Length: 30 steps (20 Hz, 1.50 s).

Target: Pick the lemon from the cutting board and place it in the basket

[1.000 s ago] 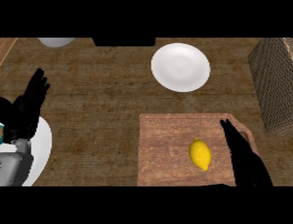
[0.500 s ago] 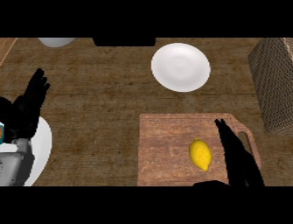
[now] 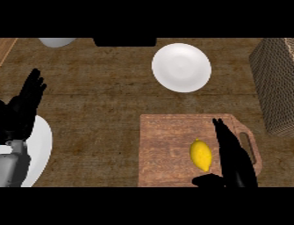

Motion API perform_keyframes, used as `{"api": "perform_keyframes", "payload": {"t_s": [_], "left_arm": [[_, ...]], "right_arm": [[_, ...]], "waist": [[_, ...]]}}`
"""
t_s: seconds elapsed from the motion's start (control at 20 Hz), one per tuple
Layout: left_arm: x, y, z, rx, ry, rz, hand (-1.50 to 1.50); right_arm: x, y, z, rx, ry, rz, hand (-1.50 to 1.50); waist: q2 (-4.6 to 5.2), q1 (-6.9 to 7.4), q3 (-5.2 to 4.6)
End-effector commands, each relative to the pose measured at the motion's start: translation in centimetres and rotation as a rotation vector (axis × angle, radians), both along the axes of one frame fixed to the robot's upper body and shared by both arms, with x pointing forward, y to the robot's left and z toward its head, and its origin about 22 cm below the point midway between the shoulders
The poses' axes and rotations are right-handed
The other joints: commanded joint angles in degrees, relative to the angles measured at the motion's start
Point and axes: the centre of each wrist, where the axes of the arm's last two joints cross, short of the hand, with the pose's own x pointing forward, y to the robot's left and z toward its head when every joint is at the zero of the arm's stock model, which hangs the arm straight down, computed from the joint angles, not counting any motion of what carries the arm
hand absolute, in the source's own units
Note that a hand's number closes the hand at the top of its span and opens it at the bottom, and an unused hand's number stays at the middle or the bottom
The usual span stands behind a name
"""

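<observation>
Lemon on the cutting board, right robot hand just beside it

The right robot hand's fingers are straight, holding nothing; the left robot hand rests open at the left edge. The basket is cut off at right. No writing is legible.

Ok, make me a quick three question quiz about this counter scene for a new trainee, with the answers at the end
1. True or false: the lemon lies on the cutting board.
2. Which hand is beside the lemon? A) left hand B) right hand
3. Fill in: the wicker basket stands at the view's ____ edge.

Key: 1 true. 2 B; its straight fingers lie along the lemon's right, not curled round it. 3 right.
</observation>
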Motion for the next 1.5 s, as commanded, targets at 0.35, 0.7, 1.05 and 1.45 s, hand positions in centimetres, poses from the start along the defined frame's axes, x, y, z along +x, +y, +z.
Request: {"api": "perform_keyframes", "payload": {"t_s": [0.35,0.7,1.05,1.45], "left_arm": [[-0.1,-1.6,1.7,-0.003,-0.012,0.006,0.00],[0.7,-0.9,0.4,0.011,-0.006,-0.001,0.00],[-0.8,-0.3,-0.6,-0.003,0.001,-0.006,0.00],[-0.3,-0.4,-0.8,0.006,-0.006,-0.013,0.00]], "right_arm": [[1.5,0.2,-3.0,-0.006,0.032,0.026,-1.50],[1.9,0.8,-5.4,-0.010,0.050,0.006,-1.50],[1.1,-0.6,-5.2,-0.046,0.187,0.186,1.50],[0.0,1.3,-6.8,-0.011,0.152,0.190,1.50]], "waist": [[-0.03,0.13,0.00],[0.03,0.01,0.00],[0.01,0.15,-0.01],[0.02,-0.02,-0.02]]}}
